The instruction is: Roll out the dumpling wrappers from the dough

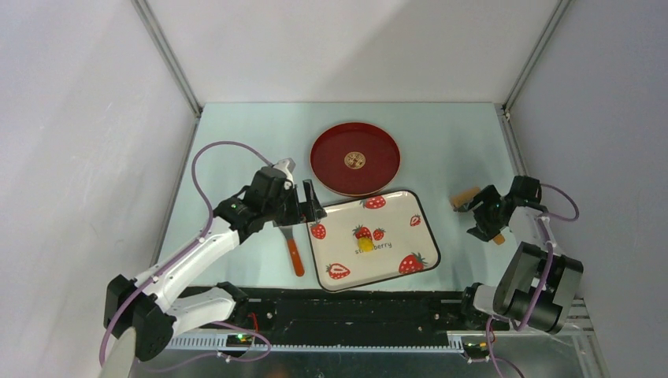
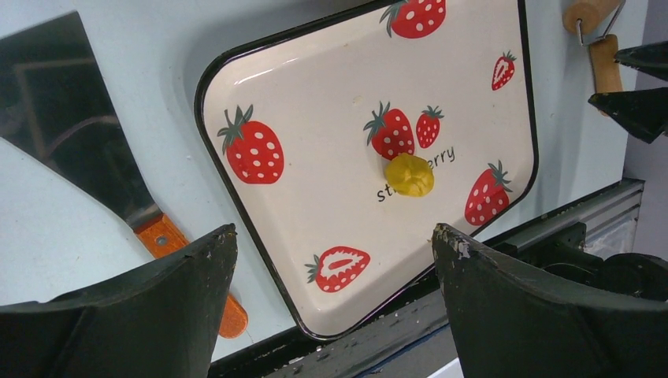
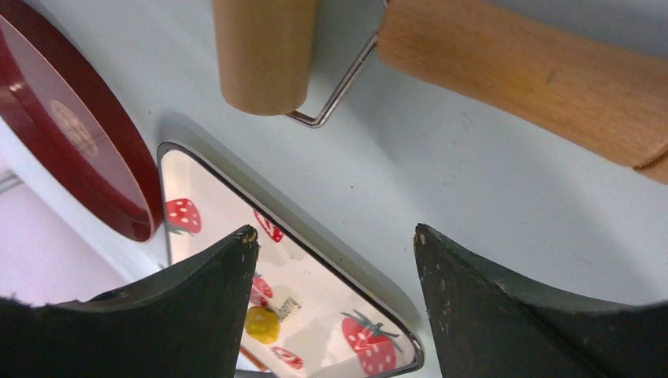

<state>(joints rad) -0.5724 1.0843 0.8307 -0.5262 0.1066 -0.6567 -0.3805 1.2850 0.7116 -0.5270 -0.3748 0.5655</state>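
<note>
The dough (image 1: 365,244) sits on the tray (image 1: 394,209). The left gripper (image 2: 332,230) and right gripper (image 3: 334,231) are open, empty (roller (image 3: 264,51) by the right).

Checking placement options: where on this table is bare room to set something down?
Bare table lies left of the red plate, and between it and the roller. Crowded: left end effector at the tray's edge beside the scraper; right end effector by the roller.
</note>
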